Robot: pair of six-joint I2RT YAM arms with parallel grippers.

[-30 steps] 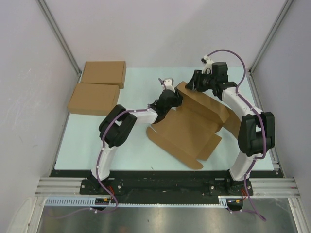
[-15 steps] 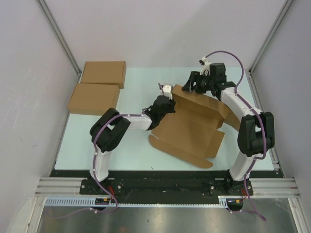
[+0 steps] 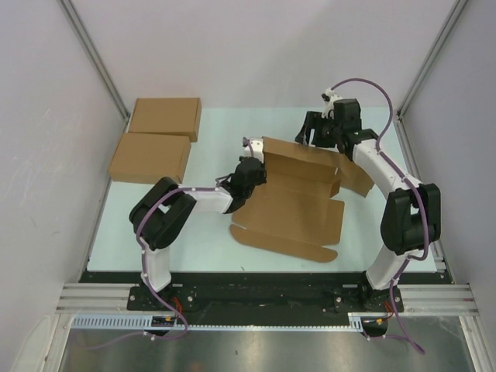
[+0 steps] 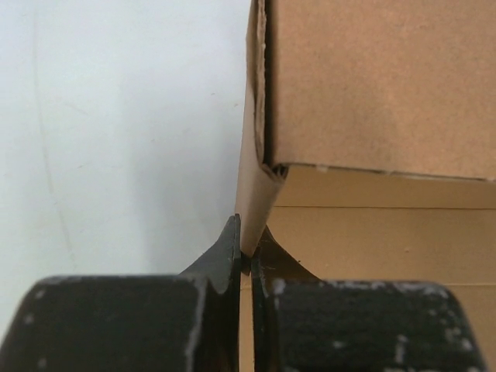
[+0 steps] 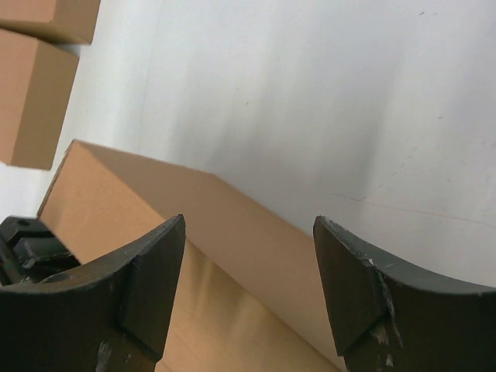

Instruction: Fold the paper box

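Left gripper (image 4: 248, 246) pinched shut on the upright side flap of the paper box (image 3: 294, 209); rest of box spreads ahead of it and to its right. Right gripper (image 5: 248, 232) jaws wide apart, holding nothing, just over the box's raised back panel

Sits midway on the table (image 3: 209, 147) as a half-folded paper box (image 3: 291, 213): brown cardboard, far wall upright, near flaps flat.

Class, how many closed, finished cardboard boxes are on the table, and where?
2. The far box lies in the far left corner; the near box lies beside it, closer to the near edge. None seems hidden.
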